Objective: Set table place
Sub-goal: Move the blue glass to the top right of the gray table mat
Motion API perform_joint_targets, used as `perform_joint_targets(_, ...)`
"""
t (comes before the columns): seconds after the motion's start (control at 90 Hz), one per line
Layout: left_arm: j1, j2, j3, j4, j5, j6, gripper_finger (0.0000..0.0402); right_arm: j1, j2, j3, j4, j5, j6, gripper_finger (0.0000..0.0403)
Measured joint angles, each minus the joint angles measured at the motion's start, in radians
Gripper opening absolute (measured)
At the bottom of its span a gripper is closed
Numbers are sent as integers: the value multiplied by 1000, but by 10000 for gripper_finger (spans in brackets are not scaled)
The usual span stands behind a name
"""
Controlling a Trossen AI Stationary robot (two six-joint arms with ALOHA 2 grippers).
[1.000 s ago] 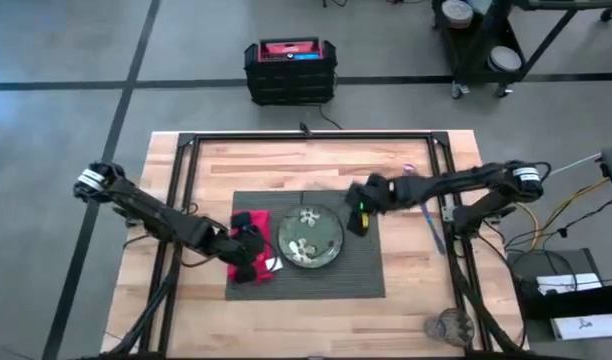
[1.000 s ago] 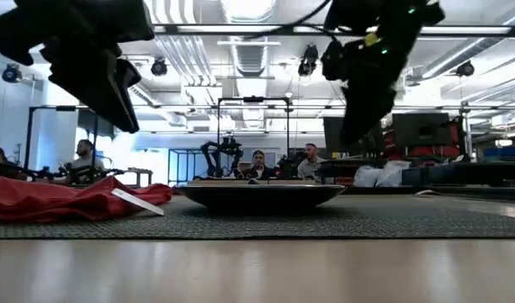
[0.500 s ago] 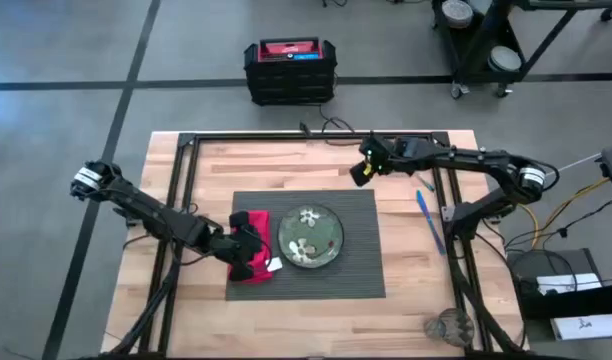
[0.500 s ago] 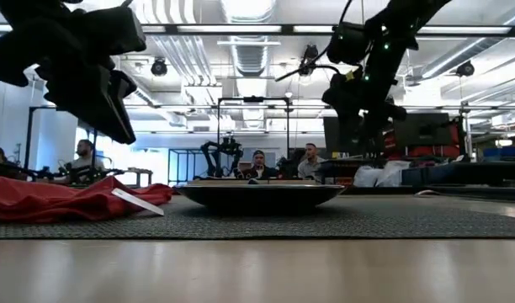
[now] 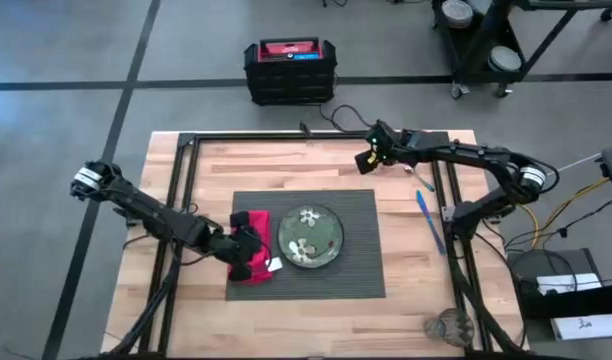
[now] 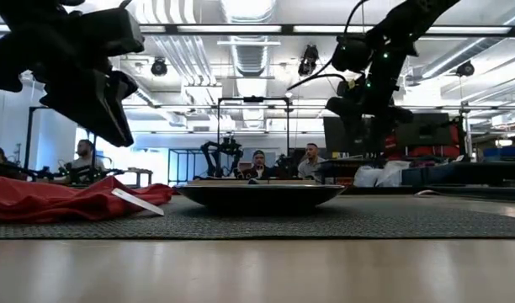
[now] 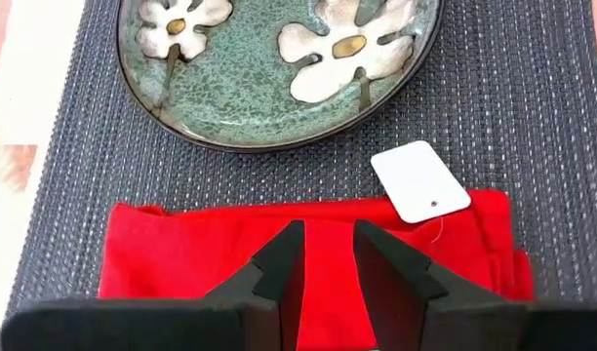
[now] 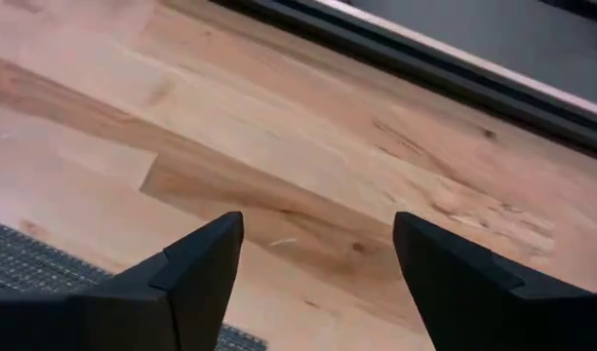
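- Light wood planks with a black frame make up the counter [image 5: 286, 165], which stands on a grey floor; one dark case with a red top [image 5: 289, 68] sits on the floor beyond its far edge.
- One dark grey ribbed placemat [image 5: 361, 250] lies in the middle of the counter.
- One round green plate [image 5: 311, 237] with white flowers rests on the placemat; the left wrist view shows two of its flowers.
- One red napkin [image 5: 251, 222] lies on the placemat just beside the plate, with one white tag [image 7: 419, 181] on it.
- One blue utensil [image 5: 425, 207] lies on bare wood off the placemat, near the right arm's base.
- One clear glass [image 5: 453, 325] stands at the counter's near right corner, well apart from the placemat.
- Left hand [image 7: 326, 261] hovers over the napkin, fingers nearly closed with a narrow gap, gripping nothing.
- Right hand [image 8: 316, 278] is above bare wood near the far edge, fingers spread wide, empty.
- Several seated people show in the room behind.
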Motion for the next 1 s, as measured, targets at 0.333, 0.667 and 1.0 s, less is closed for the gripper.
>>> perform_joint_targets(0.333, 124, -123, -2, 32, -1, 154, 77, -10, 0, 0, 203, 1, -134, 286)
perform_joint_targets(0.667, 218, -159, -4, 76, 0, 208, 77, -118, 0, 64, 244, -238, -318, 270)
perform_joint_targets(1.0, 212, -117, -4, 77, 1, 197, 77, -208, 37, 378, -253, -194, -245, 261)
